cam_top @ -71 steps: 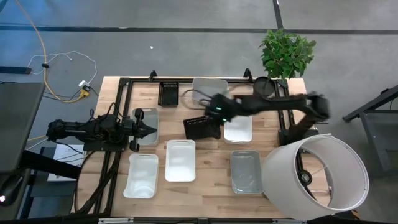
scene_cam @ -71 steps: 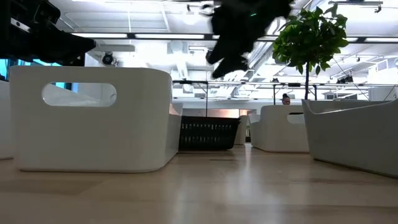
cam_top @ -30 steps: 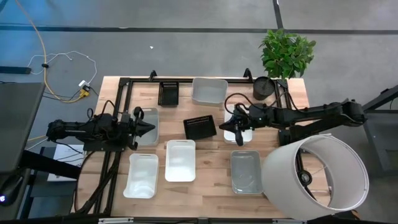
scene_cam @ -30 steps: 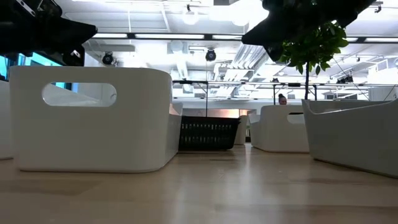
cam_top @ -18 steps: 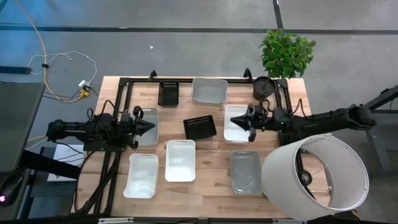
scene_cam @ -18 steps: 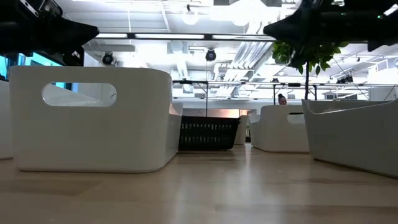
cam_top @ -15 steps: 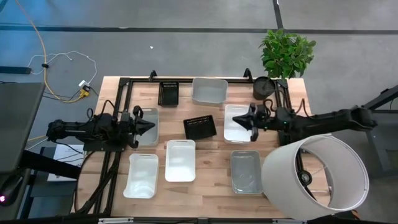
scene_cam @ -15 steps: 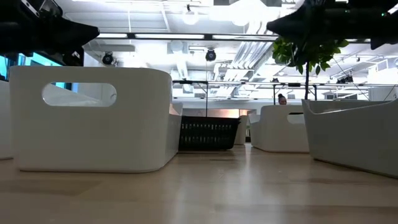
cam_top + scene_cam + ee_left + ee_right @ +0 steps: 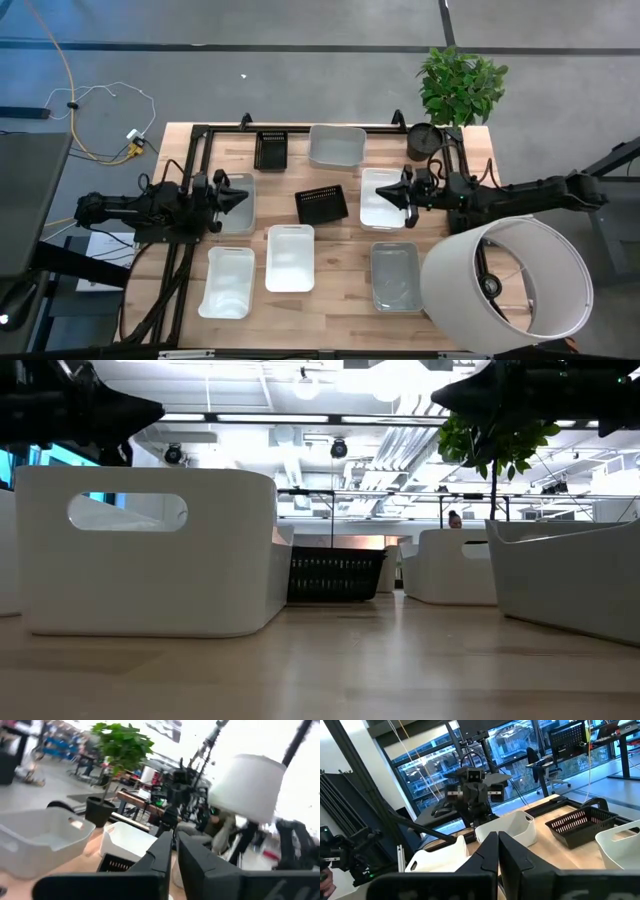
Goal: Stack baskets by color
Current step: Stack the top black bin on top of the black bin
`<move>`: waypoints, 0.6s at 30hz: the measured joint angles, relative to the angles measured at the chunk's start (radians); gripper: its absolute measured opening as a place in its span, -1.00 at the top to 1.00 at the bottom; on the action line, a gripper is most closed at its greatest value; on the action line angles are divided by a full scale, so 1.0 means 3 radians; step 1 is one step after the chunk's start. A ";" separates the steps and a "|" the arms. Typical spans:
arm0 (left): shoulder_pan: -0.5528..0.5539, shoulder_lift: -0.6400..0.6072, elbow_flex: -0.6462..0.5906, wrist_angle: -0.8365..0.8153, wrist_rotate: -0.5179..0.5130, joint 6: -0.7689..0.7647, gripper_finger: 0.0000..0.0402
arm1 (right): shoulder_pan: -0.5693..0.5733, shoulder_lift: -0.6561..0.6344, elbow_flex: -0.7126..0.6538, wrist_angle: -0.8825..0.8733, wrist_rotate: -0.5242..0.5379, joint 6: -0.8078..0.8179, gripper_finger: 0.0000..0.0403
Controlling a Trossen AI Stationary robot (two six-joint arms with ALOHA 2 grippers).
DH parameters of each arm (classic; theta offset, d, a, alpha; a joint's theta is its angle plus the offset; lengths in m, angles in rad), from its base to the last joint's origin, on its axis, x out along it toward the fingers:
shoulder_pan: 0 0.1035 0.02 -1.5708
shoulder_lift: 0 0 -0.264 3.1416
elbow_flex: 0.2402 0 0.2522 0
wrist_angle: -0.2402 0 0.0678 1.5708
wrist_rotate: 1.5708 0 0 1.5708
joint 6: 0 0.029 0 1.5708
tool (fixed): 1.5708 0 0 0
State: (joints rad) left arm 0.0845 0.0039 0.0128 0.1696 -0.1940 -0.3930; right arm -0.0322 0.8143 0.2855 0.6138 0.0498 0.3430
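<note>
You have a light wooden table point(image 9: 470, 150) with a black metal frame point(image 9: 200, 135) lying along its far and left edges. At the far edge sit a small black slotted basket point(image 9: 272, 149) and a translucent grey basket point(image 9: 336, 146), with a round black pot point(image 9: 424, 141) near the far right corner. Mid-table lie a tilted black mesh basket point(image 9: 321, 204), an opaque white basket point(image 9: 380, 200) and a grey basket point(image 9: 240, 203). Along the near edge sit two white baskets point(image 9: 228, 281) point(image 9: 290, 258) and a grey translucent basket point(image 9: 396, 277).
</note>
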 joint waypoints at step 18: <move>0.0001 0.0023 0.0001 0.0281 -0.0446 -0.0526 -0.20 | -0.0001 0.0000 0.0000 -0.0288 0.0043 0.0203 1.00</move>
State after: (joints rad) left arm 0.0849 0.0109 0.0132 0.2539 -0.3278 -0.5507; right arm -0.0326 0.8143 0.2855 0.5275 0.0627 0.4038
